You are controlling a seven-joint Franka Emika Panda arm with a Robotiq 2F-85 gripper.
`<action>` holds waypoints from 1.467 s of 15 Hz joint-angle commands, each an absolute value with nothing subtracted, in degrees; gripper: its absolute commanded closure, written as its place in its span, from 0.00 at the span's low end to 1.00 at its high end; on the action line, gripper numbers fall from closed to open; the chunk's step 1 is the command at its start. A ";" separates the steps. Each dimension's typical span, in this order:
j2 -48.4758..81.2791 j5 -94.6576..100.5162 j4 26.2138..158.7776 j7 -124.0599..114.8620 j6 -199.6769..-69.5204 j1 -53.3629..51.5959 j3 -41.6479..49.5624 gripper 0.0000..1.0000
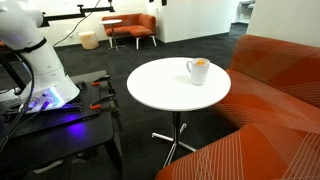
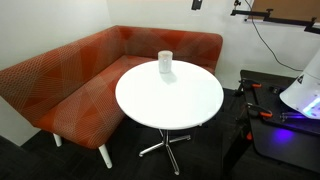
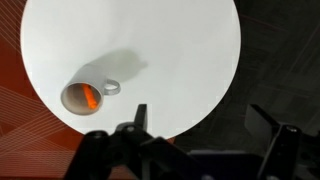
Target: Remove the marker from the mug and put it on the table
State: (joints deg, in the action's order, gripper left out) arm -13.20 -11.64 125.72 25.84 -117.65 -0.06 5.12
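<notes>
The white mug (image 1: pixel 198 72) stands near the far edge of the round white table (image 1: pixel 160 92), close to the sofa; it also shows in the other exterior view (image 2: pixel 165 62). In the wrist view the mug (image 3: pixel 78 88) is seen from above, its handle pointing right, with the orange marker (image 3: pixel 88 100) inside it. The marker's orange tip (image 1: pixel 200 62) shows at the mug's rim. My gripper (image 3: pixel 203 120) is open and empty, high above the table's (image 3: pixel 170 45) edge and well apart from the mug.
An orange corner sofa (image 2: pixel 70 80) wraps round the table's far side. The black workbench (image 1: pixel 60 125) with the white robot base (image 1: pixel 45 75) stands beside the table. Dark carpet (image 3: pixel 280 60) lies around it. The chrome pedestal feet (image 2: pixel 165 145) spread below.
</notes>
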 commanded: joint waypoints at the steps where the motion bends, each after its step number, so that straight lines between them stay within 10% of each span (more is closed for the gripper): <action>1: -12.88 -16.68 125.62 37.13 -117.91 -1.18 7.50 0.00; 22: -7.73 -34.99 123.88 70.75 -108.59 0.62 8.34 0.00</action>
State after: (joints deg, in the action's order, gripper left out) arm -8.58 -33.91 124.04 68.43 -106.17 -0.09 9.38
